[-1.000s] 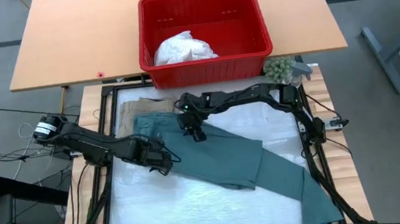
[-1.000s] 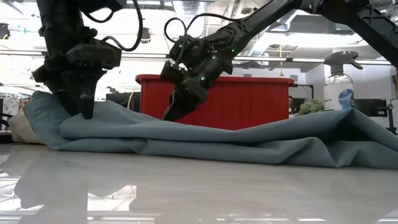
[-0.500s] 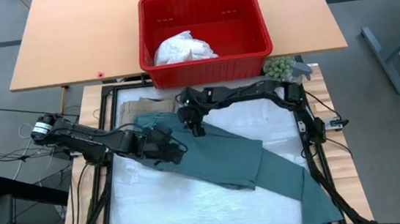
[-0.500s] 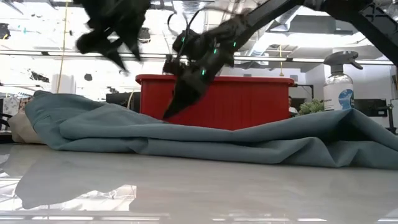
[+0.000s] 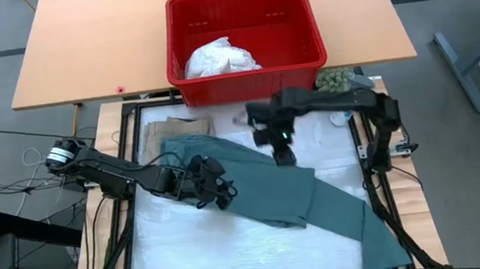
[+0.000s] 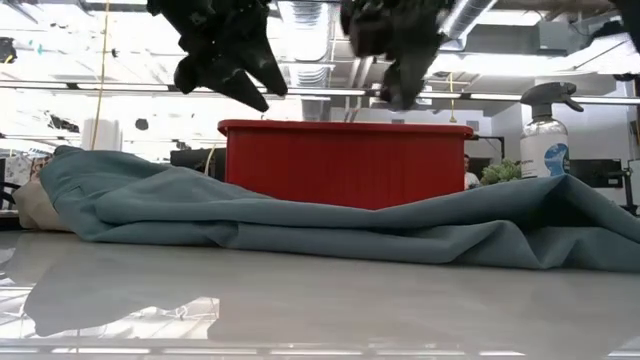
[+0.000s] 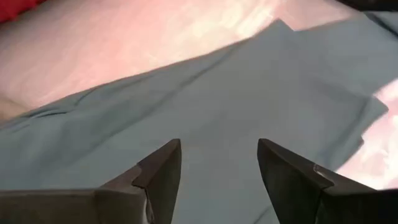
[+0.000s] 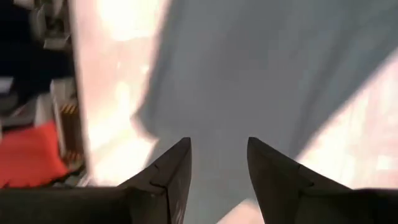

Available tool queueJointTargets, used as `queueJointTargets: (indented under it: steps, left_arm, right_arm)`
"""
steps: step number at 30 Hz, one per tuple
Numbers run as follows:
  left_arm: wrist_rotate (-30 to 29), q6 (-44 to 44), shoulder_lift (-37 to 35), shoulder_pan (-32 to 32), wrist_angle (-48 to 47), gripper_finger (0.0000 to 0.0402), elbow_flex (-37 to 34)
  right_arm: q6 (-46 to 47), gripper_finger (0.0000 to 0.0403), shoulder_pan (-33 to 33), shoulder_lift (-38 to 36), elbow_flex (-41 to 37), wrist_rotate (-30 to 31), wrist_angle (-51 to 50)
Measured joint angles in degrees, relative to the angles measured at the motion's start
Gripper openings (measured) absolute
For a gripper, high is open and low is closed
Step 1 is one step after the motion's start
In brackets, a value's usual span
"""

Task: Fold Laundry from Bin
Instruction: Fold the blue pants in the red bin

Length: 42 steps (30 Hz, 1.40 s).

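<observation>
No writing is legible. The red bin (image 5: 244,41), upper centre, holds white laundry (image 5: 219,58). The teal garment (image 5: 280,188) lies mid-frame on the worktop (image 5: 233,250). Left gripper (image 5: 219,189) and right gripper (image 5: 283,154) hover, jaws apart, empty.

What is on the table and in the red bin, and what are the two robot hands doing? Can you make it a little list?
teal garment: spread flat on the table, one long part trailing toward the right front corner
beige garment: partly under the teal one, near the bin
white garment: bunched inside the bin
bin: red, behind the work area
left gripper: open, above the teal garment, holding nothing
right gripper: open, above the teal garment, holding nothing
</observation>
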Motion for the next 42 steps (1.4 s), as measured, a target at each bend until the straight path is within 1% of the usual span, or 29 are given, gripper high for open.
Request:
queueJointTargets:
  steps: [3, 7, 12, 17, 21, 24, 30, 37, 42]
  left_arm:
    - [2.91, 1.38, 0.08, 0.0, 0.47, 0.02, 0.0]
    - [4.62, 1.7, 0.08, -0.22, 0.22, 0.02, 0.0]
    - [5.73, 3.34, 0.08, -0.68, 0.36, 0.02, 0.0]
    - [5.98, 3.76, 0.08, -0.92, 0.34, 0.02, 0.0]
    - [6.96, 3.99, 0.07, -1.03, 0.29, 0.02, 0.0]
    - [7.38, 4.22, 0.06, -1.01, 0.29, 0.02, 0.0]
    - [7.37, 4.25, 0.06, -1.01, 0.16, 0.02, 0.0]
    - [7.32, 4.64, 0.06, -1.01, -0.08, 0.02, 0.0]
    - [6.95, 4.66, 0.06, -1.01, -0.19, 0.02, 0.0]
  right_arm:
    - [4.48, 0.0182, 8.41, -2.21, -1.43, 0.67, -3.88]
    - [9.21, 0.0182, 20.82, -4.88, -6.88, 3.26, -6.11]
    - [21.78, 0.0176, 33.43, -8.61, -13.92, 1.57, -7.64]
    - [37.79, 0.0175, 45.13, -9.71, -18.61, 0.77, -2.87]
    - [47.53, 0.0184, 52.78, -9.38, -19.97, 0.73, 5.18]
    - [55.53, 0.0192, 56.71, -9.36, -20.64, 0.82, 10.78]
    - [68.39, 0.0202, 62.85, -9.36, -20.7, 2.81, 12.2]
    - [79.37, 0.0213, 68.75, -9.29, -22.12, 7.42, 16.82]
    - [84.69, 0.0214, 70.64, -9.29, -25.87, 7.48, 21.82]
